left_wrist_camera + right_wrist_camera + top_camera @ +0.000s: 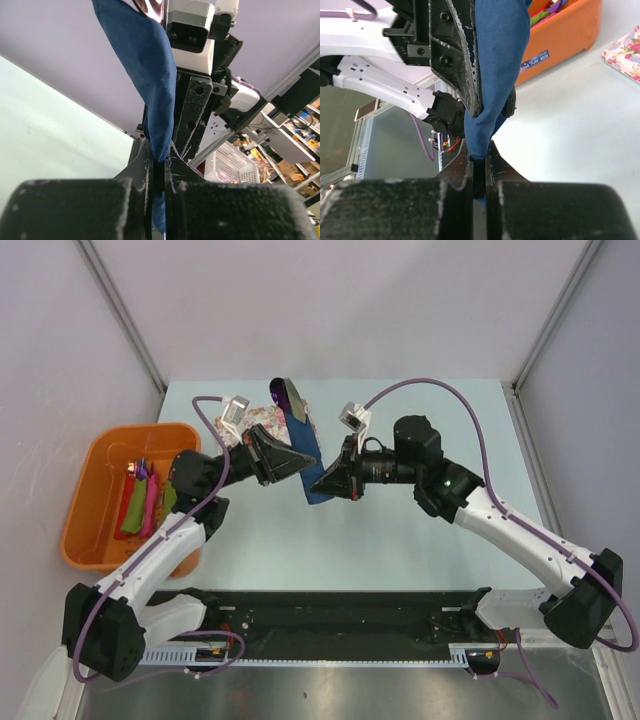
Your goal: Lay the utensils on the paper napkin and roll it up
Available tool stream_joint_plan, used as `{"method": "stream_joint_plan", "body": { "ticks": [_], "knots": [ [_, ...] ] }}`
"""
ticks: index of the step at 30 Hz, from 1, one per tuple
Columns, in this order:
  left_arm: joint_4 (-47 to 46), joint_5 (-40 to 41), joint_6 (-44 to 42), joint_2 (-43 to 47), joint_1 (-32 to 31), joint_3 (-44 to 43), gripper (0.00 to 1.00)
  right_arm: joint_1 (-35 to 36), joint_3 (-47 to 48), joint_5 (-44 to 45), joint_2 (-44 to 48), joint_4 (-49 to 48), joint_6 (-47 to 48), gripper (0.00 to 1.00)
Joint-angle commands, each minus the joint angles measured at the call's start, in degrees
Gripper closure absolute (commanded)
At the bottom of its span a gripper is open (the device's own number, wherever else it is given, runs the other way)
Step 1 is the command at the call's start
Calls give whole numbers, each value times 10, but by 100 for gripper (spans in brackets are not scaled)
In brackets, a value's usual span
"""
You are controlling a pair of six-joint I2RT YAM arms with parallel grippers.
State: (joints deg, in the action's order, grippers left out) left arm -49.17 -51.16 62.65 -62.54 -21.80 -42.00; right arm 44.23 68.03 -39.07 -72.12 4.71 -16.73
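**Pale blue tabletop, grey walls: both claws hold napkin aloft**

L claw & R claw meet almost tip to tip over mid tabletop. Each is clenched on the paper napkin, a navy sheet held up btwn them, draped in folds. A dark purplish shape at the napkin's far end is too unclear to name. Floral tray sits just behind. Orange bin at L edge holds red, pink & green rolls.
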Motion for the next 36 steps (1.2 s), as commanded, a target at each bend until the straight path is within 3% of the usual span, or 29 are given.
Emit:
{"method": "stream_joint_plan", "body": {
  "ticks": [1,5,11,15,16,17,18,19,22,27,28,30,31,33,34,36],
  "knots": [
    [77,30,-39,26,-2,-19,95,13,22,85,4,5,50,100],
    [116,40,-60,36,-4,-16,75,13,25,107,4,8,54,100],
    [128,44,-65,37,-7,-10,61,16,29,126,4,6,48,100],
    [135,49,-69,38,-8,-9,60,16,31,127,4,5,41,100],
    [134,49,-70,37,-10,-9,63,17,31,125,4,4,38,100],
    [135,51,-77,38,-10,-10,86,17,31,120,3,1,37,100],
    [141,53,-84,37,-10,-12,95,17,31,117,4,0,35,100],
    [157,53,-97,39,-10,-15,100,17,31,106,3,-2,34,100],
    [203,52,-140,42,-3,-29,100,17,29,81,2,-3,27,100],
    [303,8,-244,65,31,-59,100,7,26,71,17,22,32,51],
    [346,1,-282,69,50,-63,100,-1,25,71,25,27,35,35],
    [388,-38,-317,82,89,-66,100,-12,25,70,33,45,41,24],
    [409,-52,-333,87,102,-69,100,-16,25,71,43,53,47,7],
    [470,-79,-382,93,127,-95,100,-24,25,72,50,74,52,0],
    [544,-96,-438,95,154,-105,100,-34,24,71,52,87,57,0],
    [600,-113,-483,94,185,-132,100,-44,22,64,63,98,58,0]
  ]
}}
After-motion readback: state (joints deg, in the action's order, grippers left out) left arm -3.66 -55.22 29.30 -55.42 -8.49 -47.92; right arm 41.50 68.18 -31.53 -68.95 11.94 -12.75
